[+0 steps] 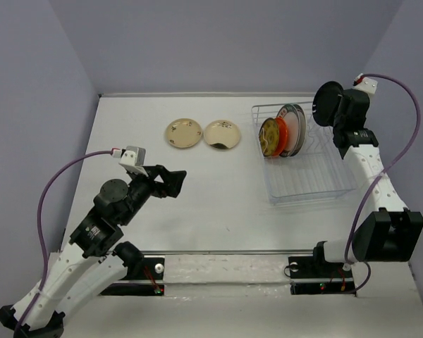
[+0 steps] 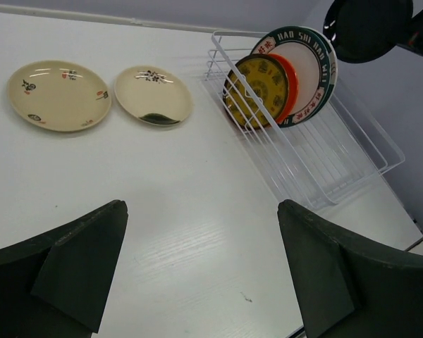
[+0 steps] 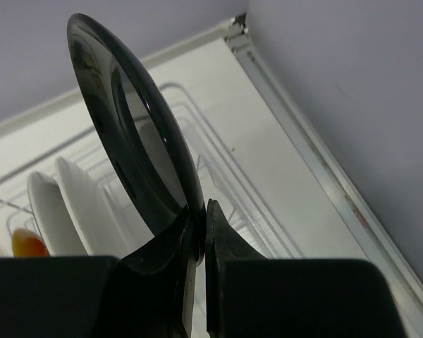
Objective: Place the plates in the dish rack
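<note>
The right hand (image 3: 201, 236) pinches the rim of the glossy black plate (image 3: 127, 134), upright above the far end of the dish rack (image 1: 317, 179) — likely stiff, slick and breakable, so a firm rim grip suits. The left hand (image 2: 201, 239) hangs spread, empty, over the desk (image 1: 218, 204).

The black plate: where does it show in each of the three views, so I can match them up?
Top external: the black plate is at upper right, by the dish rack's far right corner.
Left wrist: the plate is in the top right corner, above the rack.
Right wrist: the plate fills the left centre, on edge, clamped at its rim by the right pincer.
Shared landmark: the white wire dish rack shows in all three.
</note>
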